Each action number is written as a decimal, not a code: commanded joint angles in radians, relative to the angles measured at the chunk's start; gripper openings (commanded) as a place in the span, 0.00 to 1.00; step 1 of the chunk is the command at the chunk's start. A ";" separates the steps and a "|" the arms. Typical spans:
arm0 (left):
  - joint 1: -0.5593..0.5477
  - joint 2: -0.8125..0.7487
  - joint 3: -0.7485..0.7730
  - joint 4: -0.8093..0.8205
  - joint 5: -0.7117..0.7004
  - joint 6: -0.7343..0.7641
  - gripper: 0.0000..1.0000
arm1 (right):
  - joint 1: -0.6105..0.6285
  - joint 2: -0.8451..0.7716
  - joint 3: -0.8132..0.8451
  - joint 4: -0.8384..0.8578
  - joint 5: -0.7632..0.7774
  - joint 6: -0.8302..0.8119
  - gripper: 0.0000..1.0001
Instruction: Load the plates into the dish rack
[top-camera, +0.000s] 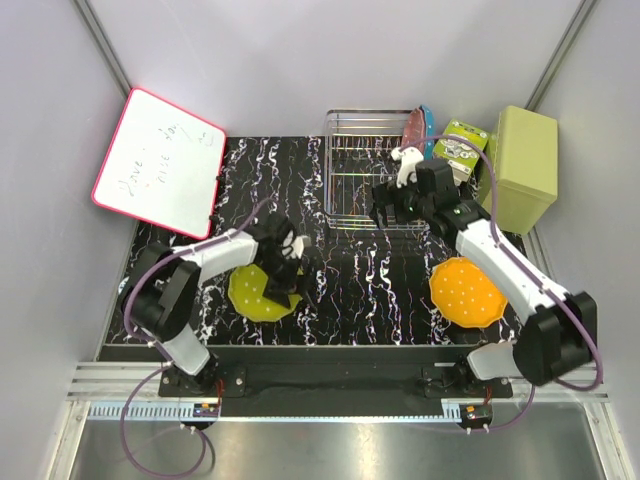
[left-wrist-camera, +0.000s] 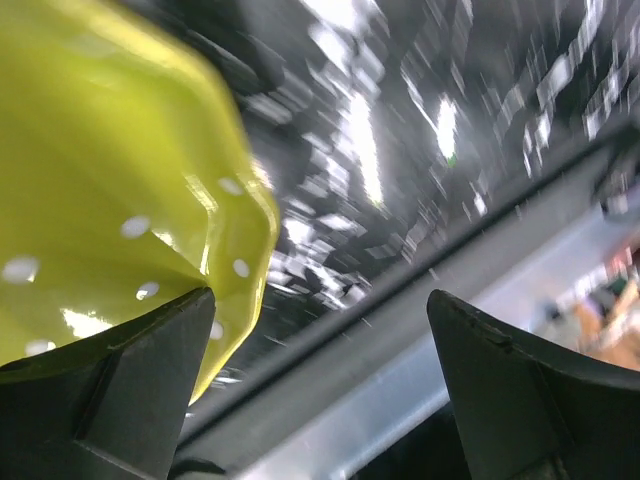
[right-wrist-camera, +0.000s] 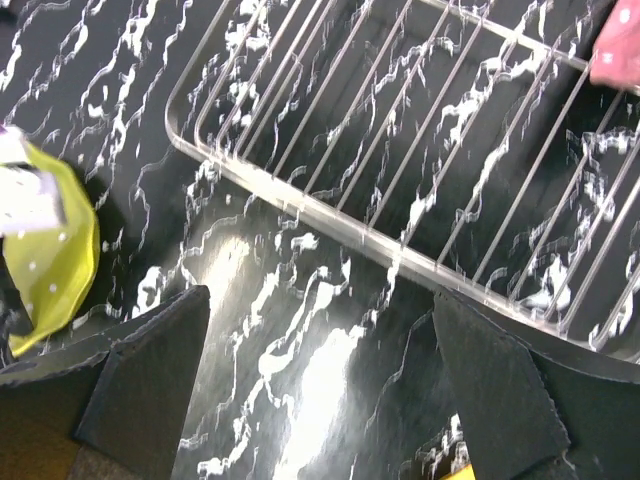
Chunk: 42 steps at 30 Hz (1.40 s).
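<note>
We see the dish rack (top-camera: 375, 170) at the far middle of the black marbled table (top-camera: 350, 290). The pink plate (top-camera: 413, 127) stands on edge at the rack's far right end. The blue plate (top-camera: 428, 116) is just behind it and mostly hidden, so we cannot tell whether it sits inside the wires.

The lime green plate (top-camera: 250, 295) lies flat on the table at the near left. The left gripper (top-camera: 285, 268) hangs over its right edge with its jaws spread wide and nothing between them. In the left wrist view, one finger (left-wrist-camera: 130, 380) overlaps the scalloped rim, though we cannot tell whether it touches.

The orange plate (top-camera: 466, 291) lies flat at the near right, partly under the right arm. It is well apart from the green one.

The right gripper (top-camera: 385, 212) hovers at the rack's near edge. Its jaws also stand fully apart and hold nothing (its wrist camera looks down on bare table and the rack's wire rim).

A red-framed whiteboard (top-camera: 160, 163) leans at the far left. An olive-green box (top-camera: 525, 165) and a small patterned box (top-camera: 462, 148) stand to the right of the rack.
</note>
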 joint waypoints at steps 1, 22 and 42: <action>-0.041 -0.007 0.001 0.046 -0.022 -0.016 0.99 | -0.002 -0.124 -0.090 0.016 -0.013 0.021 1.00; 0.511 -0.531 -0.304 0.021 -0.404 -0.340 0.89 | 0.023 0.025 -0.382 0.346 -0.496 0.693 0.96; 0.530 -0.224 -0.430 0.382 -0.079 -0.243 0.06 | 0.216 0.246 -0.563 0.812 -0.415 0.946 0.89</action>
